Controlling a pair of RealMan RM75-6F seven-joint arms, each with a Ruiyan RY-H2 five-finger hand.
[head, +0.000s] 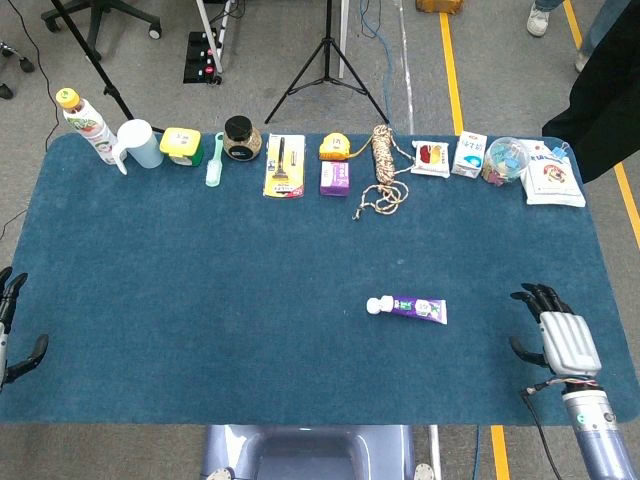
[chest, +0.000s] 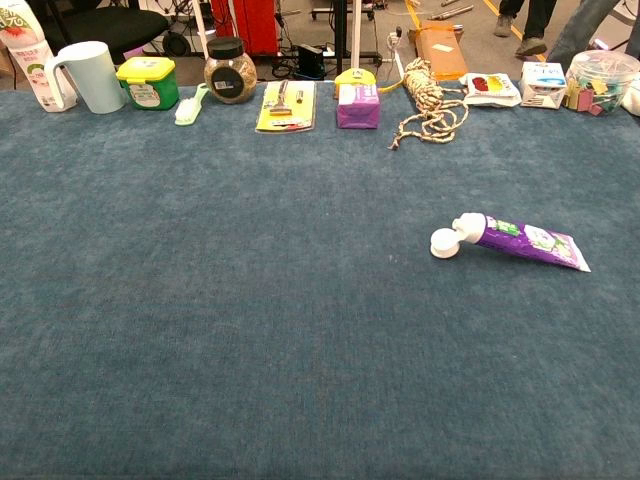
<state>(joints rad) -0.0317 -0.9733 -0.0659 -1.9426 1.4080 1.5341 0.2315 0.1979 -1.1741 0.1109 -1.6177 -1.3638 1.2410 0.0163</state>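
Centrally, a purple toothpaste tube (head: 408, 308) lay flat on the blue table mat (head: 200, 300), white cap pointing left; its label printing was too small to read in either view.

Right hand (head: 553, 335): to the right of the tube and near it but apart, back of the hand upward, fingers spread and slightly curled, holding nothing, with the forearm cut off by the lower frame edge. It showed in the head view only.

Left hand (head: 12, 335): far left of the tube at the mat's edge, only dark fingertips and thumb in view, apart and empty, the rest cut off.

Row along the far edge beyond the tube, left to right:
- drink bottle (head: 86, 124), yellow cap, label unreadable;
- pale blue jug (head: 140, 144);
- green tub with a yellow lid (head: 181, 145);
- mint-green brush (head: 215, 160);
- dark-lidded glass jar (head: 240, 138);
- razor on a yellow card (head: 284, 165);
- yellow tape measure (head: 334, 147) behind a purple box (head: 335, 178);
- coiled rope (head: 382, 165);
- small white packet (head: 431, 158);
- white-and-blue carton (head: 468, 155), lettering illegible;
- clear tub of coloured clips (head: 505, 158);
- white pouch (head: 552, 180).

A dark-clothed person (head: 610, 90) stood beyond the tube's right, cut off by the frame.
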